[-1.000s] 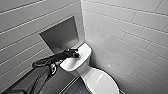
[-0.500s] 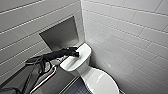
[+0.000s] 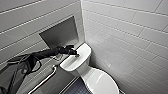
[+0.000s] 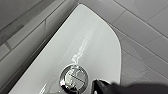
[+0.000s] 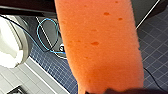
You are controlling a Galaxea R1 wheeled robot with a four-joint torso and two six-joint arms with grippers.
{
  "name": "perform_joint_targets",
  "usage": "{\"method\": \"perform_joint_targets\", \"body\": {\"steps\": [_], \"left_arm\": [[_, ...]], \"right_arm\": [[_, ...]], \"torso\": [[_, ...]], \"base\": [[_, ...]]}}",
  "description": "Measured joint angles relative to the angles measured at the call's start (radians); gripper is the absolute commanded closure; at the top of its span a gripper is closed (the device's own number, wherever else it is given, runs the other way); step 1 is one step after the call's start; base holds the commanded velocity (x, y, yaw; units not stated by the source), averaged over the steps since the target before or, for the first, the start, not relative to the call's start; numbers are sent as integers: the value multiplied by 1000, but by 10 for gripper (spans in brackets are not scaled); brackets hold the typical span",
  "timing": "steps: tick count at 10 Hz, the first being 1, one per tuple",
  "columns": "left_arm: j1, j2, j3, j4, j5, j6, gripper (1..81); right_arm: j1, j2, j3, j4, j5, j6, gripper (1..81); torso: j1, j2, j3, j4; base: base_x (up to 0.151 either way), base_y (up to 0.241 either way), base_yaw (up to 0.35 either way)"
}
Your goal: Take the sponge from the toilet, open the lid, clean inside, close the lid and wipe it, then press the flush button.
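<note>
Where the left arm ends: left gripper [image 3: 74,53] hangs over the tank top [image 3: 72,62], the arm coming in from the wall side.
Left jaws: cannot tell whether released or clenched; one dark fingertip [image 4: 100,86] shows just beside the flush button [image 4: 73,79].
Contact: cannot tell if the tip touches the button.
Flush button: round, bright metal rim, split across the middle, set in the centre of the tank top.
Toilet [image 3: 86,72]: white, glossy, tank end in the corner of the tiled walls [image 3: 130,32].
Lid [image 3: 101,81]: down, flat over the bowl.
Sponge [image 5: 100,42]: orange, pitted with small pores, close before the right wrist camera, up off the floor.
Right jaws: right gripper [image 5: 120,91] is a dark edge at the sponge's end, grasping the sponge.
Below the sponge: dark blue small-tiled floor [image 5: 155,57], a looped blue cable [image 5: 46,35], part of the white toilet to one side.
Wall by the tank: grey recessed panel [image 3: 61,32] above, metal grab bar [image 3: 45,80] lower down.
</note>
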Motion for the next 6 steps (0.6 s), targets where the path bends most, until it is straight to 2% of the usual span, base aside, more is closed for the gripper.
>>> {"method": "perform_joint_targets", "body": {"steps": [6], "left_arm": [[-20,-317,459,-3,-7,-7,811]], "right_arm": [[9,9,0,0,-1,0,811]], "torso": [[0,0,0,0]], "base": [[0,0,0]]}}
